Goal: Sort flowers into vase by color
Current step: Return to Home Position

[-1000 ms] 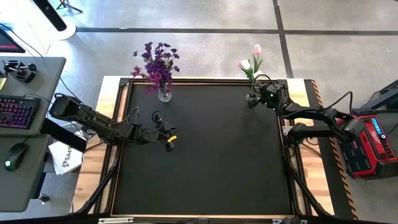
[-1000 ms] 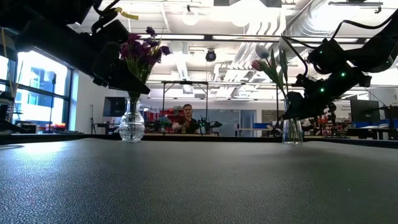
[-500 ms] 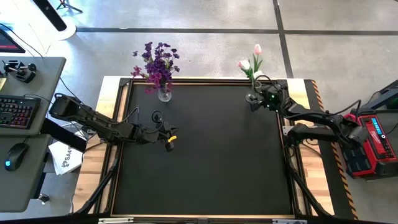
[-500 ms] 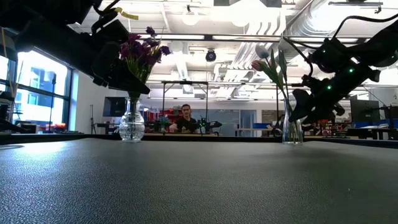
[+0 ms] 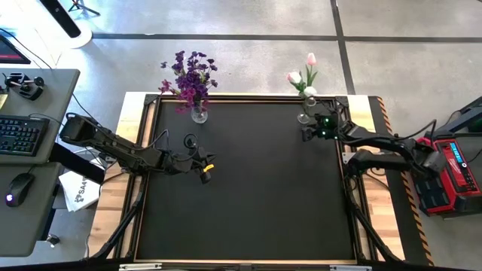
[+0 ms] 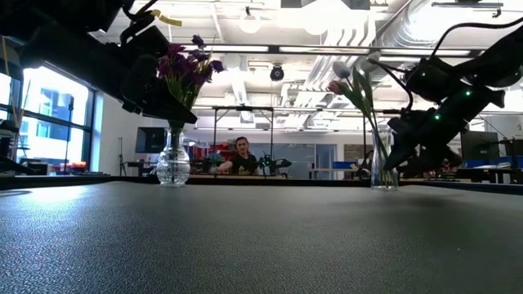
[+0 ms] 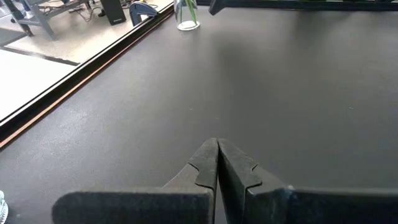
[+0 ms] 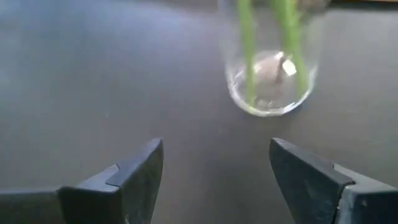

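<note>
Right gripper (image 8: 214,163), spread apart, just short of the vase (image 8: 268,87) holding tulips (image 5: 305,75); left gripper (image 7: 217,149), pressed together, over the table (image 5: 256,203); purple flowers (image 5: 190,75) in the other vase (image 5: 199,114).

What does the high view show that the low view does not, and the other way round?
Only the high view: a keyboard and mouse on a desk left of the table, and a red box at the right. Only the low view: a person in the room behind. Both: purple flowers in the left vase, tulips in the right vase, the left gripper over the table, the right gripper beside the right vase.
</note>
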### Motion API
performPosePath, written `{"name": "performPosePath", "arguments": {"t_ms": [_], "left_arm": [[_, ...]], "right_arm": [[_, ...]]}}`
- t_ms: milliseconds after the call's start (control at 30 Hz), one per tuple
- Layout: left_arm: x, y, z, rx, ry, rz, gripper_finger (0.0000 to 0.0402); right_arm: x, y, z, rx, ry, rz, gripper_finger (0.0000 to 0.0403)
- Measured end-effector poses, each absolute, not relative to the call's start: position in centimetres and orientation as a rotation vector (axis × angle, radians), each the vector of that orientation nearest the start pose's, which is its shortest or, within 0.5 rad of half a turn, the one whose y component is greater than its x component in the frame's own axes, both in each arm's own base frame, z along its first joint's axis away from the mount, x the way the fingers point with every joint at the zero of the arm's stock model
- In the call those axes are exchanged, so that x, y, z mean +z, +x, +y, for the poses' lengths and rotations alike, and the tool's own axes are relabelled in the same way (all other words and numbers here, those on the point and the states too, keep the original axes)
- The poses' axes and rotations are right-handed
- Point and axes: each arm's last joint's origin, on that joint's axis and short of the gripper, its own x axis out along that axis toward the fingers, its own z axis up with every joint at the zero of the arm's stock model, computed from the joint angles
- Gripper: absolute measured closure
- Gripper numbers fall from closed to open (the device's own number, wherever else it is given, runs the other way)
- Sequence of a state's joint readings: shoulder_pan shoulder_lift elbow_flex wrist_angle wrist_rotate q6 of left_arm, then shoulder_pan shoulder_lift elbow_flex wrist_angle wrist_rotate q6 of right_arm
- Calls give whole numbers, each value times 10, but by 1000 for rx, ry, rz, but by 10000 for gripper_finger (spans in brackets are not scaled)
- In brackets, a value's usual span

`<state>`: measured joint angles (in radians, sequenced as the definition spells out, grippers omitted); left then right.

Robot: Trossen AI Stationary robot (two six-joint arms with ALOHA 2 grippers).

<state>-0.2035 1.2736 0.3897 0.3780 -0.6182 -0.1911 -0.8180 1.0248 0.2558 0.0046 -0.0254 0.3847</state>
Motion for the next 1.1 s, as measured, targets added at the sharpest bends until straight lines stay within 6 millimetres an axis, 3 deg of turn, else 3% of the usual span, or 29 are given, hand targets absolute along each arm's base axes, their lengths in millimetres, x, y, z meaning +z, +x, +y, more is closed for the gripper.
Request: {"name": "performPosePath", "arguments": {"t_ms": [467, 600, 767, 900, 1100], "left_arm": [[160, 223, -29, 449, 14, 424, 401], [162, 225, -31, 394, -64, 404, 401], [175, 232, -40, 113, -124, 295, 401], [189, 235, -44, -49, -68, 162, 401], [205, 227, -37, -49, -22, 117, 401]], "right_arm": [[131, 134, -98, -699, 665, 669, 203], [132, 143, -88, -540, 651, 677, 220], [141, 160, -69, -261, 578, 615, 243], [154, 175, -52, -10, 477, 499, 262], [175, 177, -33, 208, 397, 373, 282]]}}
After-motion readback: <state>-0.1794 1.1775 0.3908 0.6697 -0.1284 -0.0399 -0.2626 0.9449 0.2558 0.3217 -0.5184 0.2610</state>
